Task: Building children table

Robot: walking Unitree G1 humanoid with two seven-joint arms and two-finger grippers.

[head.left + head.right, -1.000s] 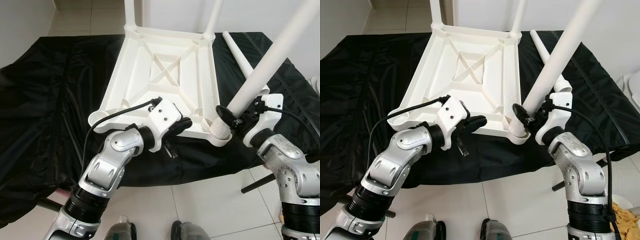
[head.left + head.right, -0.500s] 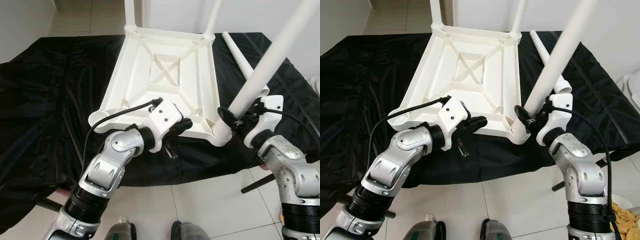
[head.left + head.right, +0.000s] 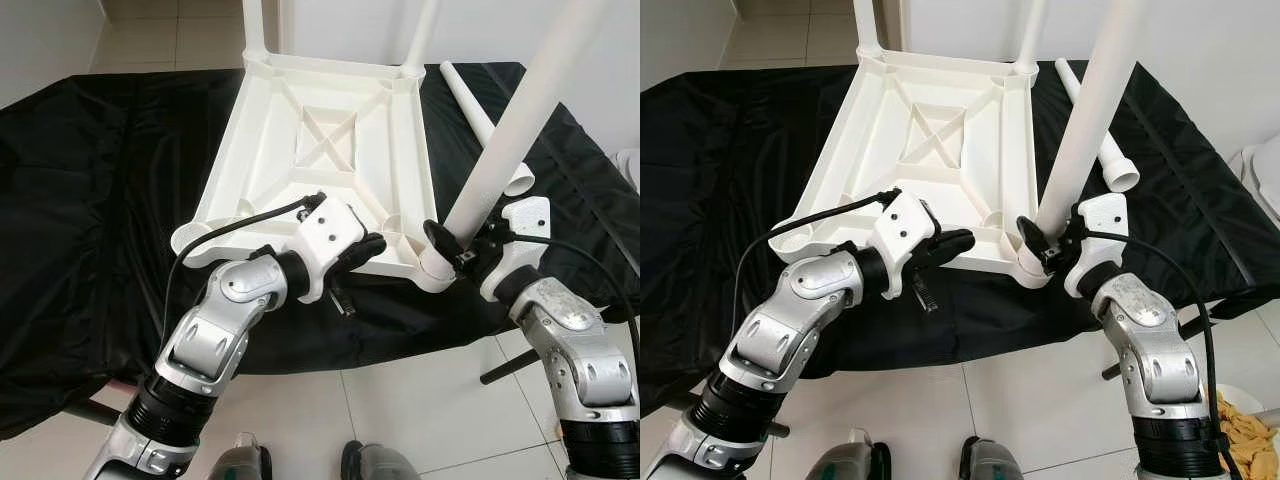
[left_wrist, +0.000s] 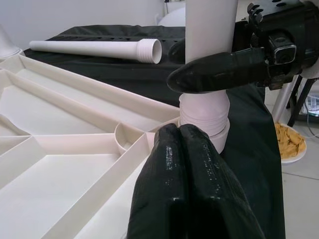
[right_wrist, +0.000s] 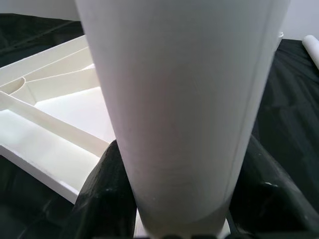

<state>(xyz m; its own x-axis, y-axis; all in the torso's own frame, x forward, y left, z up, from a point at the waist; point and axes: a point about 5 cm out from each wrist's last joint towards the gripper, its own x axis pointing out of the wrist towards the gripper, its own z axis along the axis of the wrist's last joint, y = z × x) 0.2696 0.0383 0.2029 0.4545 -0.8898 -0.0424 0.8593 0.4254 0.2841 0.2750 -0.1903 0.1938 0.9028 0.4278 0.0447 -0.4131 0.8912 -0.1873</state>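
The white table top [image 3: 270, 150] lies upside down on a black cloth. Two white legs [image 3: 258, 25] [image 3: 422, 30] stand in its far corners. My right gripper [image 3: 455, 250] is shut on a third white leg [image 3: 510, 130] just above its foot, which stands in the near right corner socket [image 4: 204, 114]. Black fingers [image 5: 99, 194] hug the leg [image 5: 184, 99] on both sides. My left gripper [image 3: 368, 248] is shut with nothing between its fingers [image 4: 184, 149], its tips hovering above the table top's near rim beside that socket. A loose leg [image 3: 1110, 160] lies on the cloth behind.
The black cloth [image 3: 100, 200] hangs over the front edge down to a tiled floor [image 3: 400, 410]. A white bin with a crumpled yellow cloth [image 3: 1250, 430] sits on the floor at the right. A dark bar [image 3: 510, 365] sticks out under the cloth there.
The held leg has swung a little more upright over the corner socket. My right gripper moved slightly left with it. The left arm stayed put.
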